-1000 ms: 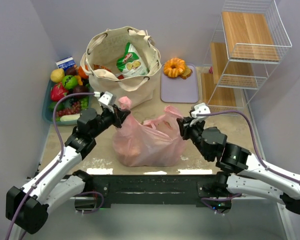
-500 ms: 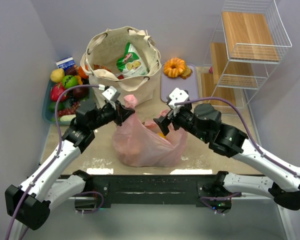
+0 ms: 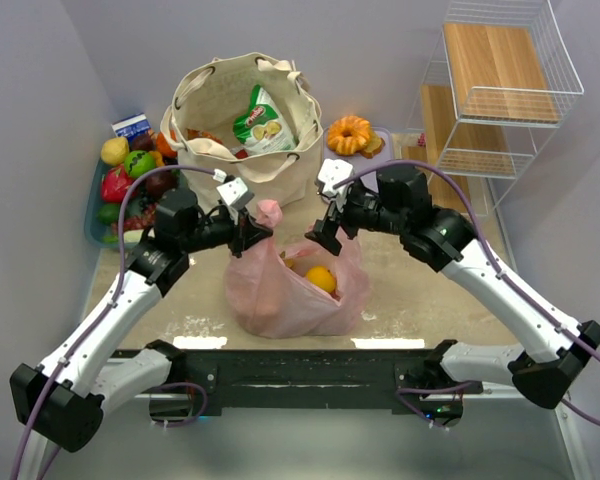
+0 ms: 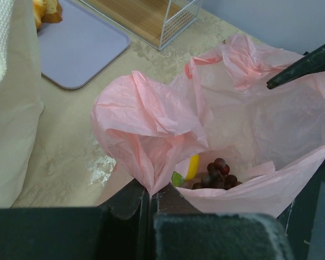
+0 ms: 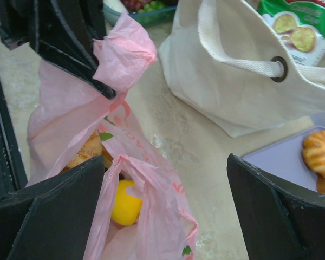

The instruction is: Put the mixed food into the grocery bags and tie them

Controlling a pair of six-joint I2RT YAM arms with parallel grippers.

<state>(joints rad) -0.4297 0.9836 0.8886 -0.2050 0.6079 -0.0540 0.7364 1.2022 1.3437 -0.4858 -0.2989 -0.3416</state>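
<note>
Your left gripper (image 3: 251, 231) pinches the pink bag (image 3: 270, 292) by its left handle; right gripper (image 3: 322, 237) gapes wide, possibly touching the right rim.

We can read no text for certain: the lettering on the green crinkly snack packet (image 5: 295, 27) is blurred, and the red print on the thin pink plastic bag (image 5: 151, 179) is crumpled.
</note>
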